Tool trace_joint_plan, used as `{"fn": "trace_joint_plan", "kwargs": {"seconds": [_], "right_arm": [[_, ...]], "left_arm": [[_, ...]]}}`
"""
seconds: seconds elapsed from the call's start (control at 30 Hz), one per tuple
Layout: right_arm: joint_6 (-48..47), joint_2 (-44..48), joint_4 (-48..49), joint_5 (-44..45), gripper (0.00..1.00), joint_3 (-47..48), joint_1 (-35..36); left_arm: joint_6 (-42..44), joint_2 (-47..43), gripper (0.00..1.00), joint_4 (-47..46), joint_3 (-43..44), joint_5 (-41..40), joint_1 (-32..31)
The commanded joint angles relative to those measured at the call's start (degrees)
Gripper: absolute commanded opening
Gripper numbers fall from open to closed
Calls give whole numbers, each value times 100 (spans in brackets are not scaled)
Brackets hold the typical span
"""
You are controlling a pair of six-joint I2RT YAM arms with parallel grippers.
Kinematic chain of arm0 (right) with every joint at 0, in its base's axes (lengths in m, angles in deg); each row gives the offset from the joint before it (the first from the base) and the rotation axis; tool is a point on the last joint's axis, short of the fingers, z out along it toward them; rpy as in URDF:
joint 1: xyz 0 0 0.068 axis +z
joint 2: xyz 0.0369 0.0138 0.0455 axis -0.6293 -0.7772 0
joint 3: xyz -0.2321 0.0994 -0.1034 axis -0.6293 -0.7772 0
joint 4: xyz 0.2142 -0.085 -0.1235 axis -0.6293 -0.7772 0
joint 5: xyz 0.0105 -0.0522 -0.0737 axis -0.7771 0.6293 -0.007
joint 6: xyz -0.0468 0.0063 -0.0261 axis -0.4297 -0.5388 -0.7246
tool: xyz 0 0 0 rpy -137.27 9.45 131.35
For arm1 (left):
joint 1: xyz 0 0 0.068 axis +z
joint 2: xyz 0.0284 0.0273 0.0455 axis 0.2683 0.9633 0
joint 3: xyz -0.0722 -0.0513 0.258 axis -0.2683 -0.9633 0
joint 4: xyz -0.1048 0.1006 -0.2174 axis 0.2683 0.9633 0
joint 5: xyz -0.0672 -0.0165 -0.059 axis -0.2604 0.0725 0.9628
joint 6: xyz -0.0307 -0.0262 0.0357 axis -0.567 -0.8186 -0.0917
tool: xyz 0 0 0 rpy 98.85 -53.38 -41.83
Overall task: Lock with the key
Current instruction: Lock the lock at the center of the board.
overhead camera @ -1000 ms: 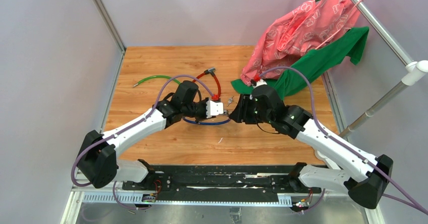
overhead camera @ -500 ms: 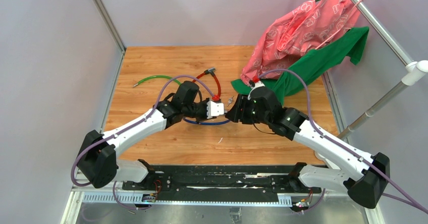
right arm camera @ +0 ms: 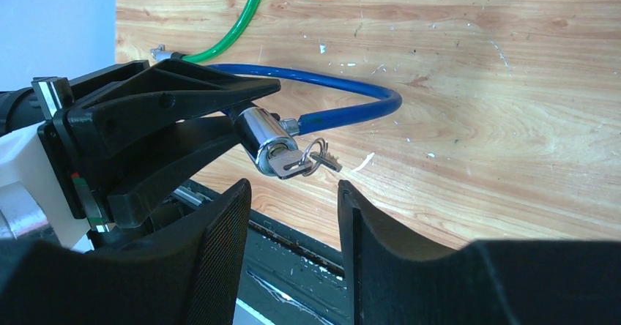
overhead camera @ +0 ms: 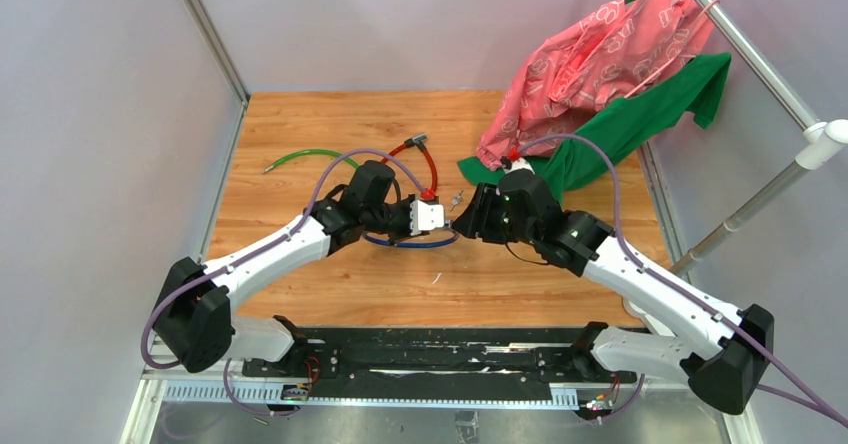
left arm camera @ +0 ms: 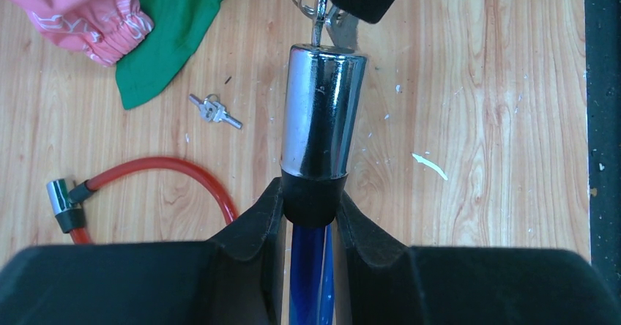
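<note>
left wrist: left pincer (left arm camera: 308,195) clamped on blue cable (left arm camera: 306,285) | key (left arm camera: 320,14) in its silver cylinder (left arm camera: 322,113) | right wrist: right pincer (right arm camera: 293,189) apart before key

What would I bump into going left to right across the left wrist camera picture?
Red cable's silver metal end cap → small loose bunch of silver keys → shiny chrome lock cylinder → little white scrap.

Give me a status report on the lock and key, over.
Left gripper: fingers clamped on blue cable lock. Key seated in its cylinder end. Right gripper: fingers open, just short of key. Nothing between them.
</note>
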Motion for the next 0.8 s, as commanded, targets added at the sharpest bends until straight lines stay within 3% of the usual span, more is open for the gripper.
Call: {"fn": "trace_joint_plan", "kwargs": {"seconds": [0.0,0.27,0.4,0.47,0.63,0.77], "right_arm": [[50,-179,-207,57,49,300,-68],[-6,-266,-310,156,46,452,-67],[-194,313,-503,375,50,434,-247],[-492,673,-85,158,50,195,-271],[334,1170,140,207,51,-584,-282],[318,1394,506,152,63,-620,-280]], "left_arm": [[51,133,0,270,15,-182,2],[64,151,0,248,5,-176,1],[50,134,0,194,-30,-153,2],[42,111,0,159,-47,-161,2],[53,73,0,157,-83,-194,2],[65,76,0,157,-105,-196,2]]}}
